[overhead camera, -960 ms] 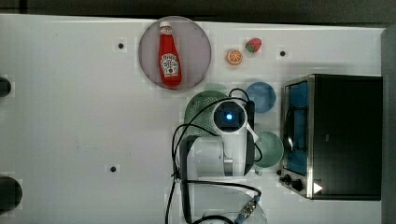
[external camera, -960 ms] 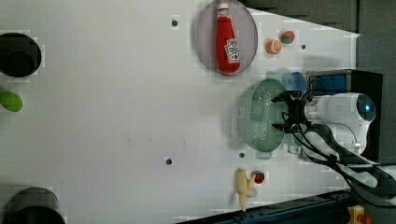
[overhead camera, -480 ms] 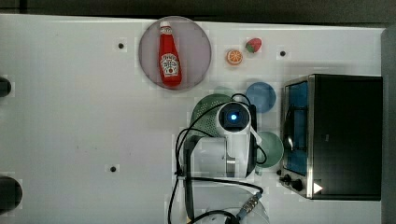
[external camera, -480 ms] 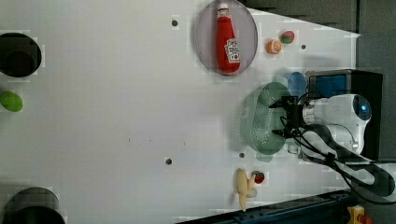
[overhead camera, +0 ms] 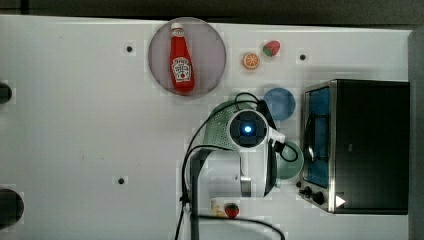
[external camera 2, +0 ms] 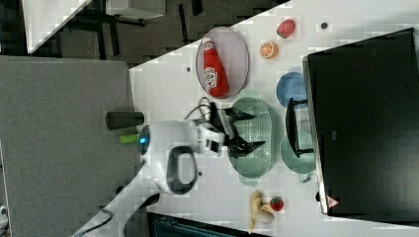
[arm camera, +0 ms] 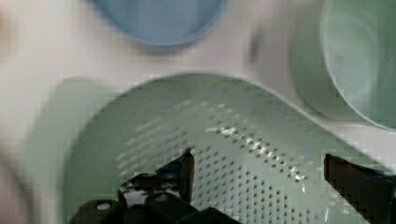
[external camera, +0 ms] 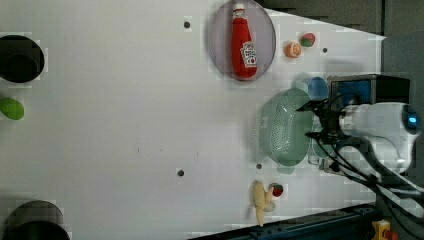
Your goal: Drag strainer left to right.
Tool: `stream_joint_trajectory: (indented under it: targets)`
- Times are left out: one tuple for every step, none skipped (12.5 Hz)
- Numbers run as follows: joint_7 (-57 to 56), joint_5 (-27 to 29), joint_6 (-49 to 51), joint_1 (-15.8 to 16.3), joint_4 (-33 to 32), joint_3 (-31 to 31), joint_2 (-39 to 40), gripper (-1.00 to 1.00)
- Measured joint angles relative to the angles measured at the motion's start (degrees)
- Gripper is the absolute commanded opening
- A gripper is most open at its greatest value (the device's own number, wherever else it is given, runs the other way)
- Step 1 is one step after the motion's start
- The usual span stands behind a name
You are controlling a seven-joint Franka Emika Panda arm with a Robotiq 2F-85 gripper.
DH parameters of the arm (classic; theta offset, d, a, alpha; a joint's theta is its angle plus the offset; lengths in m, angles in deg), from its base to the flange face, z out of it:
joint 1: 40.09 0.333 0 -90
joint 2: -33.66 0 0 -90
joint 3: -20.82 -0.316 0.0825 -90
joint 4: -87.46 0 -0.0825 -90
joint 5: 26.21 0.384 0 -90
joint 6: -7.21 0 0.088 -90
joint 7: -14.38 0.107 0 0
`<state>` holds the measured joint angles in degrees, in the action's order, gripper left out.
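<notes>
Right view: strainer (external camera 2: 257,140), mint perforated plastic, on the counter (external camera 2: 163,89) between ketchup plate (external camera 2: 237,49) and oven (external camera 2: 365,128), beside two cups. Likely light, stiff, slides easily. Hand (external camera 2: 249,131) spread wide above its bowl. Best hold, probably: pinch the rim wall.

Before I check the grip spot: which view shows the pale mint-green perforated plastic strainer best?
The left view: the pale mint-green perforated plastic strainer shows nearly whole there, with the open gripper at its edge. The right view has the fingers across its bowl, the top view's arm hides most of it, and the wrist view crops it.
</notes>
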<state>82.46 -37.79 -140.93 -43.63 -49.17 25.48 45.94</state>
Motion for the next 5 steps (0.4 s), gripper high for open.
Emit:
stream_joint_trajectory:
  targets:
    - [-3.7, 0.4, 2.4, 0.4, 0.1, -0.7, -3.6, 1.0]
    - [-6.1, 0.7, 4.9, 1.2, 0.4, -1.0, -7.6, 1.0]
    - [-8.0, 2.0, 8.3, 1.5, 1.0, -1.5, -11.7, 1.0]
    - [-9.5, 2.3, 13.1, 1.6, 1.9, -2.1, -15.8, 1.0]
    - [-10.6, 1.7, 17.7, 1.3, 3.8, -3.2, -19.2, 1.0]
